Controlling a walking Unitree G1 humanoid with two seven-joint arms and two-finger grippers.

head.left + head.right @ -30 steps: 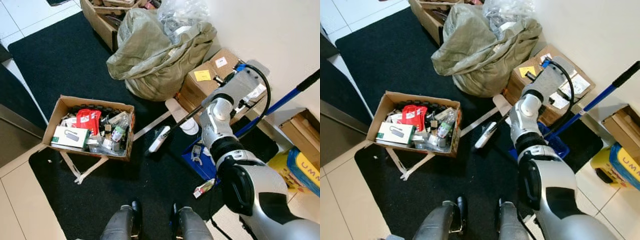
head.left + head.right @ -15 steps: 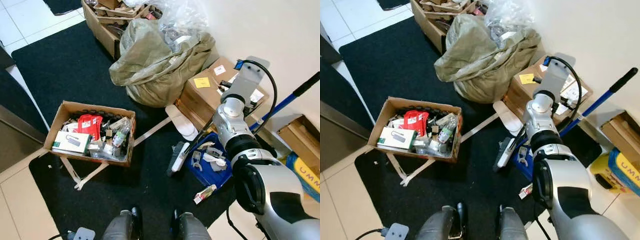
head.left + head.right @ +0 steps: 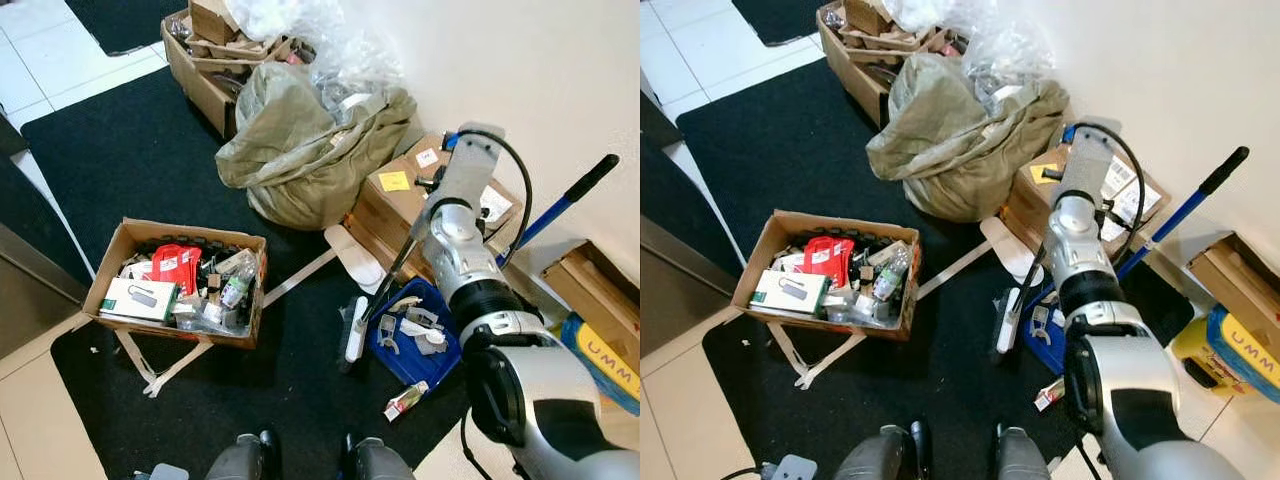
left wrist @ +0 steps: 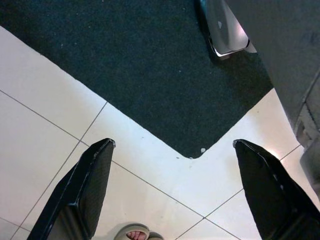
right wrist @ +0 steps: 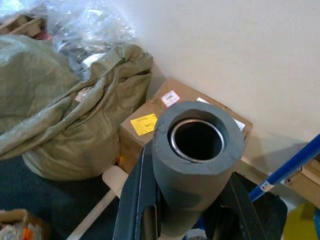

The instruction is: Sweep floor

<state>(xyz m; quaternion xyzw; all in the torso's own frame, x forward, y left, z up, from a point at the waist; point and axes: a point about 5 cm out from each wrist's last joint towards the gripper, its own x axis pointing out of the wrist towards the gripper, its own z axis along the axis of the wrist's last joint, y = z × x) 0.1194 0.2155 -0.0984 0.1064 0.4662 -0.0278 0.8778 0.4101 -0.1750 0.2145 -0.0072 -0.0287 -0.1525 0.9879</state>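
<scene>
While the right gripper [image 5: 187,220] holds the broom handle [image 5: 195,150], the broom head [image 3: 355,328] rests on the black mat [image 3: 130,150].

The grey foam end of the handle stands between the two black fingers [image 5: 132,205], which are closed on it, and the thin shaft runs down from the raised right arm [image 3: 455,225] to the white head, which lies just beside the blue tray [image 3: 415,350] of small things. Behind the arm are a brown carton with a yellow label [image 3: 395,180] and a big olive sack [image 3: 300,140] against the wall, and a blue pole [image 3: 555,205] leans there too. An open cardboard box [image 3: 175,275] full of items sits on the mat to the robot's left. The left gripper [image 4: 172,187] hangs over white tiles and the mat's corner with its fingers wide apart; a sandalled toe of a person [image 4: 132,233] shows on the tile.
</scene>
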